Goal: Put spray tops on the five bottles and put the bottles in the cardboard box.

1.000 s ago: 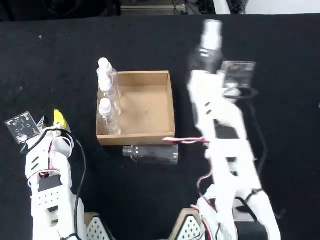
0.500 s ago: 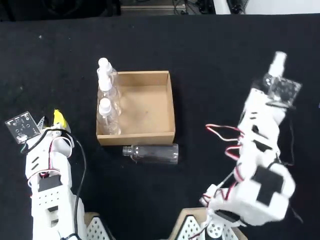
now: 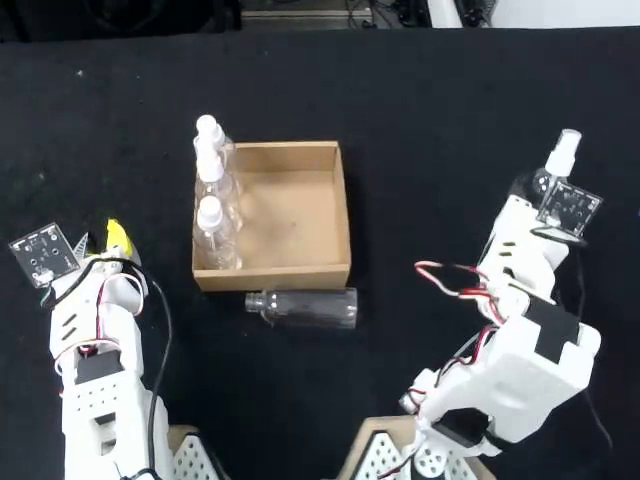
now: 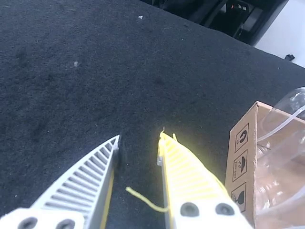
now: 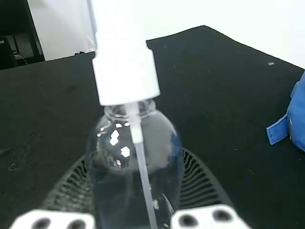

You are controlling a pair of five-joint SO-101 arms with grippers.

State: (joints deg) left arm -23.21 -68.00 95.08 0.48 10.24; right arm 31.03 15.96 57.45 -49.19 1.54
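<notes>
**Entry: fourth bottle capped and in right gripper; one bottle uncapped on table**

Right arm: at the far right of the table (image 3: 450,110), well apart from the cardboard box (image 3: 270,276). The right gripper (image 5: 136,191) is clamped on a clear bottle (image 5: 136,157), with one ribbed finger (image 5: 200,181) on either side of the body. A white spray top (image 5: 125,71) sits on the bottle's neck, and its dip tube runs down inside. In the high view the spray top (image 3: 567,148) pokes out past the wrist camera board, pointing away from the arm's base. I cannot tell whether the bottle's base touches the table. A blue object (image 5: 291,117) lies on the table beyond it, and it is too cropped to identify.

Left arm: at the left side of the table, short of the box. The left gripper (image 4: 139,138) hangs over bare black cloth with its jaws a little apart and nothing between them. One finger is grey and the other is yellow. The box wall (image 4: 243,162) is off to the side of the yellow finger.

Box: open at the top. Three capped bottles (image 3: 213,180) stand upright in a row along its left wall. The rearmost appears to be in the back corner, though the angle is poor.

Table: one uncapped bottle (image 3: 305,307) lies on its side just in front of the box's near wall, with its neck pointing toward the left arm's side.
</notes>
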